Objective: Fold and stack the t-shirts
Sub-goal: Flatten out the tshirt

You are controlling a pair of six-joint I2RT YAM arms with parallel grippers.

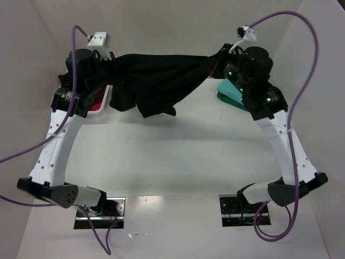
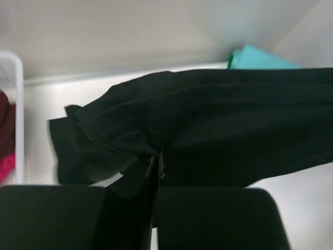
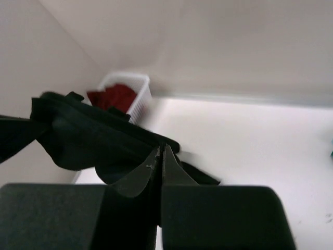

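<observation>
**Left gripper (image 2: pixel 157 159) and right gripper (image 3: pixel 160 153) both pinch the black shirt (image 1: pixel 156 81)**

Up close in the left wrist view, the left gripper's two black fingers (image 2: pixel 130 182) are pressed together. A bit of black cloth is caught between their tips. The rest of the shirt runs off to the right in long folds.

The right gripper looks the same. Its fingers (image 3: pixel 177 174) are squeezed shut, and a corner of the same shirt sits between them. From there the cloth sags away to the left.

From above, the shirt hangs like a hammock between the two grippers, over the far part of the table (image 1: pixel 172 156). The left gripper has its left end and the right gripper has its right end. The middle droops in a bunch. I cannot tell if the lowest fold touches the table.

A teal shirt (image 1: pixel 233 97) lies on the table just beside the right gripper, with a dark green edge under it. It looks flat and folded.

A white basket (image 3: pixel 136 91) sits at the far left, near the left gripper. A maroon shirt (image 3: pixel 117 96) is inside it, and some pink cloth (image 2: pixel 6 166) is in there too.
</observation>
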